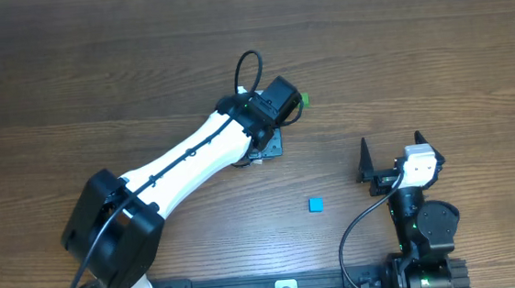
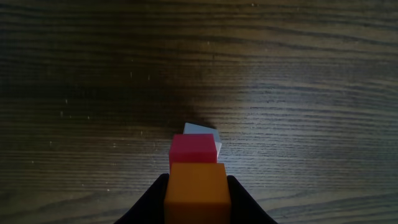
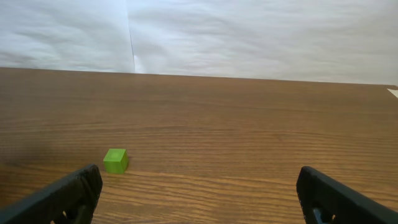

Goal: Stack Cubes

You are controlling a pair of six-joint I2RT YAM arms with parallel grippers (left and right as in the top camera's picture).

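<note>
In the left wrist view my left gripper (image 2: 196, 190) is shut on an orange cube (image 2: 196, 198). Directly below it sits a red cube (image 2: 193, 149) on a white cube (image 2: 203, 131), slightly offset from each other. I cannot tell whether the orange cube rests on the red one. From above, the left arm reaches to the table's middle, its gripper (image 1: 264, 142) under the wrist. A green cube (image 1: 305, 99) lies just right of it on the wood, also seen as the green cube (image 3: 115, 160). A blue cube (image 1: 316, 204) lies nearer the front. My right gripper (image 1: 392, 159) stands open and holds nothing.
The wooden table (image 1: 68, 76) is bare to the left and far side. The right arm's base (image 1: 421, 232) stands close to the blue cube's right. A white backdrop (image 3: 249, 37) rises behind the table's far edge.
</note>
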